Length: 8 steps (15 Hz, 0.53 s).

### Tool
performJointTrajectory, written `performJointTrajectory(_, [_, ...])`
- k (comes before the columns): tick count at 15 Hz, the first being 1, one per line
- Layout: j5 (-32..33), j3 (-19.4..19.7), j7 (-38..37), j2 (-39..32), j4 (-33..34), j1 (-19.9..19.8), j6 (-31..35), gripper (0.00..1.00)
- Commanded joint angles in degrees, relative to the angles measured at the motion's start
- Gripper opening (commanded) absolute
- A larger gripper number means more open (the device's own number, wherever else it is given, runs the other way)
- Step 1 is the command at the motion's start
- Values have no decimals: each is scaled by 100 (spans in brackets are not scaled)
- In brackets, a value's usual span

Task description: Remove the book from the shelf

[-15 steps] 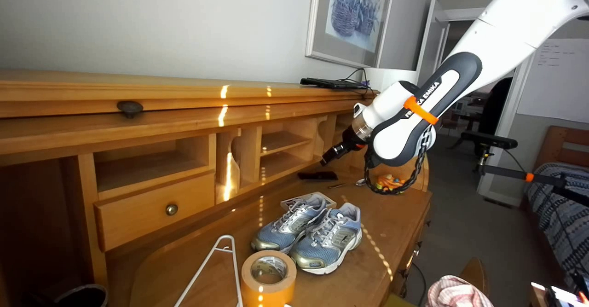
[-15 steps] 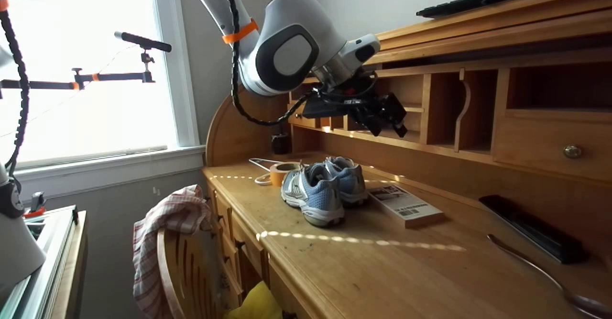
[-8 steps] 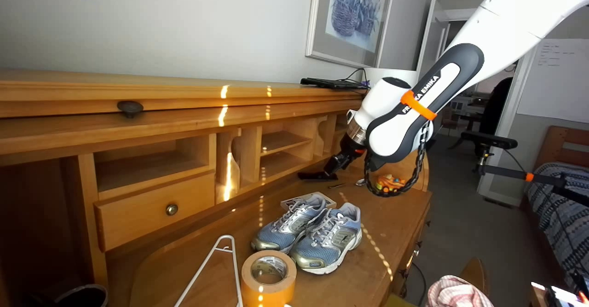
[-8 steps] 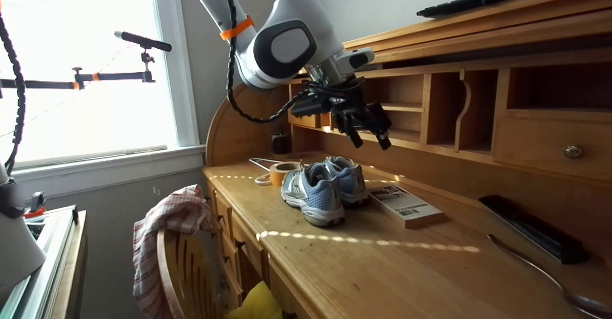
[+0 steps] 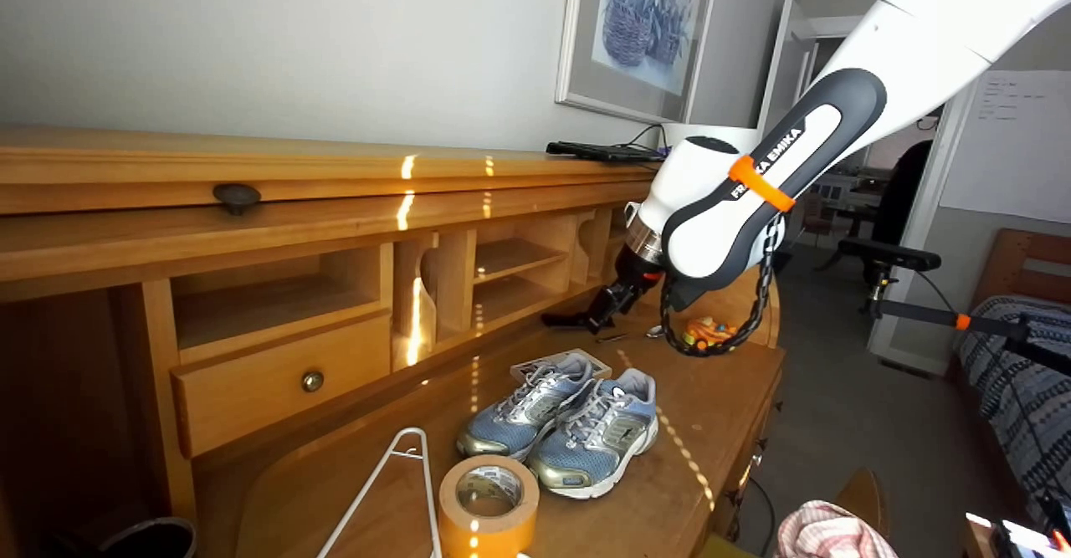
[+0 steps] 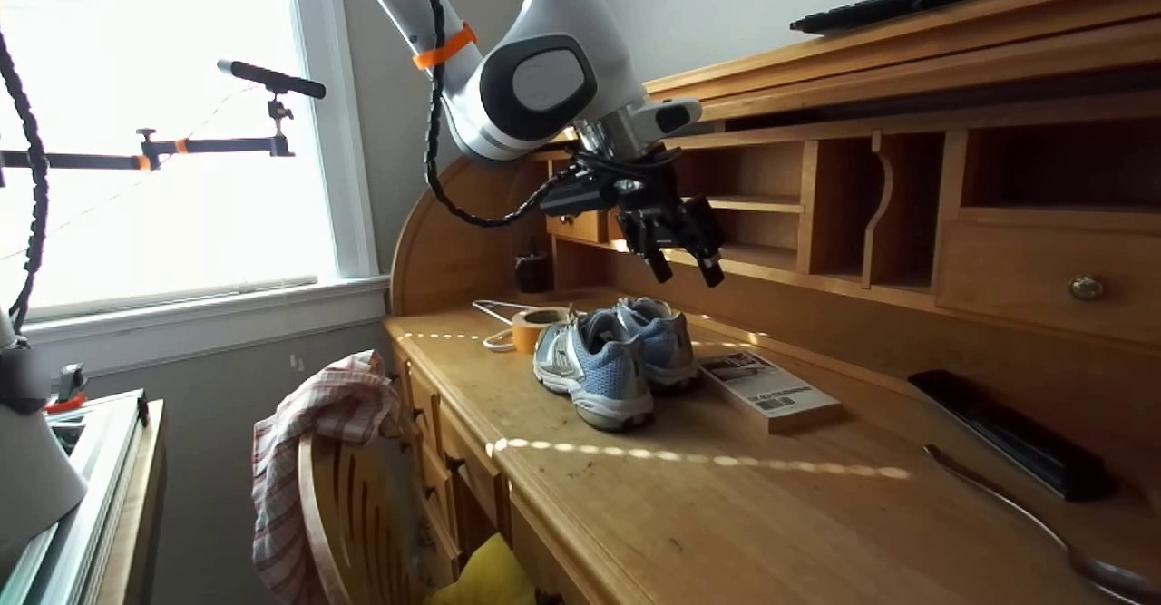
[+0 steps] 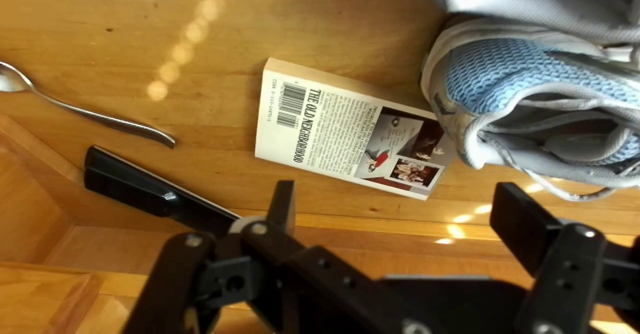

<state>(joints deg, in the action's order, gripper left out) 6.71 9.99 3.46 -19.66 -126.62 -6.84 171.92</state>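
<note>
A paperback book (image 7: 345,128) lies flat, back cover up, on the wooden desktop (image 6: 726,523), as the wrist view shows. It also lies beside the shoes in an exterior view (image 6: 771,389). Another exterior view shows only part of the book (image 5: 599,364) behind the shoes. My black gripper (image 7: 395,192) (image 6: 687,271) is open and empty, its fingers wide apart. It hangs above the desktop, higher than the book, pointing downward at a tilt. The wooden shelf cubbies (image 6: 762,207) are behind the gripper.
Blue-grey running shoes (image 6: 594,378) stand right against one end of the book. A black oblong object (image 6: 1016,433) and a spoon (image 6: 1007,505) lie on the desk. A tape roll (image 5: 489,504), a white hanger (image 5: 410,449) and an orange toy (image 5: 709,332) are there too.
My gripper has come down and tilted more toward the desktop, moving slightly toward the window side. It stays open. The book and shoes have not moved.
</note>
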Motion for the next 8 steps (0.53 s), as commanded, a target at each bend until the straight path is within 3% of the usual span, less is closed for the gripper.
performJointTrajectory(1, [-72,-33,12,-194,194,-78,126,100])
performJointTrajectory(8, [-107,84,-11,-526,750,-304,62,100])
